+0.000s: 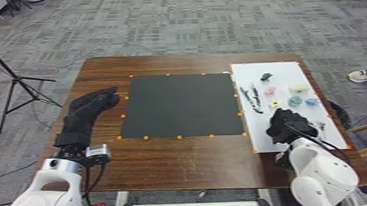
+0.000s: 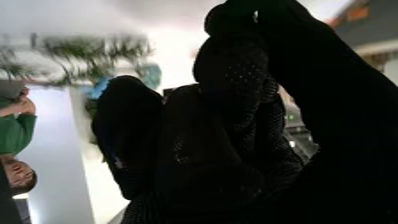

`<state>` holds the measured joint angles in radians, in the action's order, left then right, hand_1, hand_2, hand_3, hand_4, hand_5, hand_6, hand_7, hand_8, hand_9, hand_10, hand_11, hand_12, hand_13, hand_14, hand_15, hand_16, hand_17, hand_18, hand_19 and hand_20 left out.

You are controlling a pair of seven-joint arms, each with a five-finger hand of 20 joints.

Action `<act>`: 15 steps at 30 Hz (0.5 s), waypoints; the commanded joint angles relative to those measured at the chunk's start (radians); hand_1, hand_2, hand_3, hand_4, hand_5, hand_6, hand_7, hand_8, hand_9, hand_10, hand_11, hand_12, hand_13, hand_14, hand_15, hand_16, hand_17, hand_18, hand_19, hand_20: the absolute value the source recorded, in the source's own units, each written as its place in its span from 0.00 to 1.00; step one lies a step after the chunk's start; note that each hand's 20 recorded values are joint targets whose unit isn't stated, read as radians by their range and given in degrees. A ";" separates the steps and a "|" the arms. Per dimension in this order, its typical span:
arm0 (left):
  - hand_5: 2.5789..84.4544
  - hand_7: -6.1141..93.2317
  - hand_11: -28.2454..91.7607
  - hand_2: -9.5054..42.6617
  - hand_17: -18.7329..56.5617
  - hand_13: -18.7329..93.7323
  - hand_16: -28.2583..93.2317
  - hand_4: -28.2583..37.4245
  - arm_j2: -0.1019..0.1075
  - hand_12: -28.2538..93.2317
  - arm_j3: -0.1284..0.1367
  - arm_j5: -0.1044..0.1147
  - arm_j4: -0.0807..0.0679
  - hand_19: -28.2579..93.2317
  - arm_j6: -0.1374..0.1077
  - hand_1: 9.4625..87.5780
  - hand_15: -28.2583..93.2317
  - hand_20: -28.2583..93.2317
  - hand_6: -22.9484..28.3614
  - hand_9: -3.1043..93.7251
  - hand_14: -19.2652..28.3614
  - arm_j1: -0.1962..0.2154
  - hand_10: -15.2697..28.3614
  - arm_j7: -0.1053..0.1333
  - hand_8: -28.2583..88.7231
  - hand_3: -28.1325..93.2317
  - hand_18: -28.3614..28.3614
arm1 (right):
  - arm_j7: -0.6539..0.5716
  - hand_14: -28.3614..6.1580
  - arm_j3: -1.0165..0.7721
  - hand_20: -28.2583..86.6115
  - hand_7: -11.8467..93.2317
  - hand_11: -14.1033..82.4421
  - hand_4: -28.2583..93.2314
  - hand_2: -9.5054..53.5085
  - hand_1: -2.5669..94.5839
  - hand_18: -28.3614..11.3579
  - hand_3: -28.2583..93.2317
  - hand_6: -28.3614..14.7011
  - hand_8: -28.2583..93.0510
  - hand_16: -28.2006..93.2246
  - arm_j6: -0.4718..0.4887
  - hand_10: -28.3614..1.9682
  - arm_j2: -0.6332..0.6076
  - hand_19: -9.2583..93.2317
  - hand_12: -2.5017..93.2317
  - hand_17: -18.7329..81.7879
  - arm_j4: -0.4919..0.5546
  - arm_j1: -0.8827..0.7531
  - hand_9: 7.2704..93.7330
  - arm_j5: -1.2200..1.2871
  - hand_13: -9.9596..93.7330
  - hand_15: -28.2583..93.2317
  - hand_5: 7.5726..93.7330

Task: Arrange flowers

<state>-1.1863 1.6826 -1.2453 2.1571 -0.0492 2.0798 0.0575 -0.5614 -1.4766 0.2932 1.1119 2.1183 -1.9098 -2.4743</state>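
In the head view my left hand [image 1: 93,106] rests open over the table's left side, well away from the flowers. My right hand [image 1: 289,124] is over the white sheet [image 1: 264,141], just nearer than the flower heads; what it may hold is hidden. On the sheet lie a pink flower [image 1: 270,90], a cream flower [image 1: 298,87], a teal flower [image 1: 294,100], a blue flower [image 1: 311,101], a small yellow-white flower [image 1: 275,104] and a dark one [image 1: 266,77]. In the right wrist view, my right hand [image 2: 209,155] is dark, with green sprigs [image 2: 93,52] beyond.
A black square mat [image 1: 180,105], edged with orange marks, covers the middle of the brown table [image 1: 200,163]. Dark slender pieces [image 1: 252,99] lie along the sheet's left side. A black tripod [image 1: 17,78] stands on the floor at left.
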 commanded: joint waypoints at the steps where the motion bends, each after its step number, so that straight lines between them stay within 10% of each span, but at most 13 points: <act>1: 0.55 0.20 0.40 0.16 0.29 0.48 0.23 0.15 -0.003 0.33 0.005 0.009 0.007 0.34 0.018 0.21 0.41 0.38 0.55 0.53 0.81 0.013 0.70 -0.010 0.18 0.77 0.74 | 0.037 0.86 -0.010 0.78 0.53 0.67 0.23 0.00 0.56 0.41 0.75 0.61 0.51 0.42 -0.048 0.64 -0.011 1.00 0.39 0.93 0.087 0.011 0.97 0.049 1.00 0.86 0.73; 15: 0.56 0.21 0.40 0.15 0.29 0.48 0.23 0.15 0.098 0.33 0.119 0.035 -0.071 0.34 -0.056 0.21 0.41 0.38 0.55 0.53 0.81 0.029 0.69 -0.001 0.18 0.77 0.74 | 0.078 0.85 0.222 0.78 0.53 0.67 0.23 0.00 0.56 0.41 0.75 0.61 0.51 0.42 -0.046 0.65 0.017 1.00 0.39 0.93 0.071 0.248 0.97 0.144 1.00 0.86 0.74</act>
<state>-1.1428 1.7469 -1.2260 2.1328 -0.0609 2.0939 0.0588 -0.5072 -1.3689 0.2462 1.1025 2.2185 -1.8058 -2.3415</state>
